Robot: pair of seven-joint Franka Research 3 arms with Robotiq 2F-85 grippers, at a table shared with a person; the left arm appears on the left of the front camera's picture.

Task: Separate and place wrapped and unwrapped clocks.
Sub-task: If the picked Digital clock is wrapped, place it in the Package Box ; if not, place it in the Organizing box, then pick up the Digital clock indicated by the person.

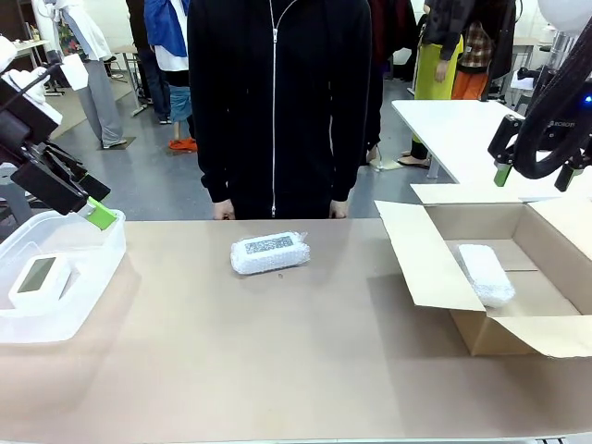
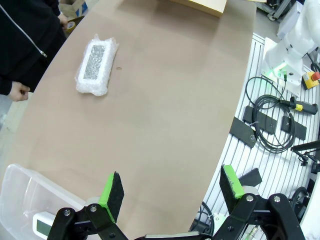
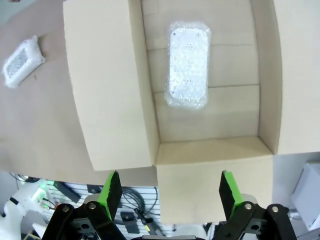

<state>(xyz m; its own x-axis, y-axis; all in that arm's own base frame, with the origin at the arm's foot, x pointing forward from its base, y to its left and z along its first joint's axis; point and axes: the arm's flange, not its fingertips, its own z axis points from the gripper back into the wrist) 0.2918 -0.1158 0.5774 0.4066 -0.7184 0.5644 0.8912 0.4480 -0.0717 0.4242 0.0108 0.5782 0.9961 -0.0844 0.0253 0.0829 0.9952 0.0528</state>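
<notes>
There, ahead of the released right pincer, wrapped clock inside cardboard box.

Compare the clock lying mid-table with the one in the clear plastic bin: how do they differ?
The mid-table clock is wrapped in bubbly film; the bin clock is bare and smooth. The mid-table clock lies on the open table; the bin clock sits inside the clear bin. Both are white rectangular blocks lying flat.
</notes>
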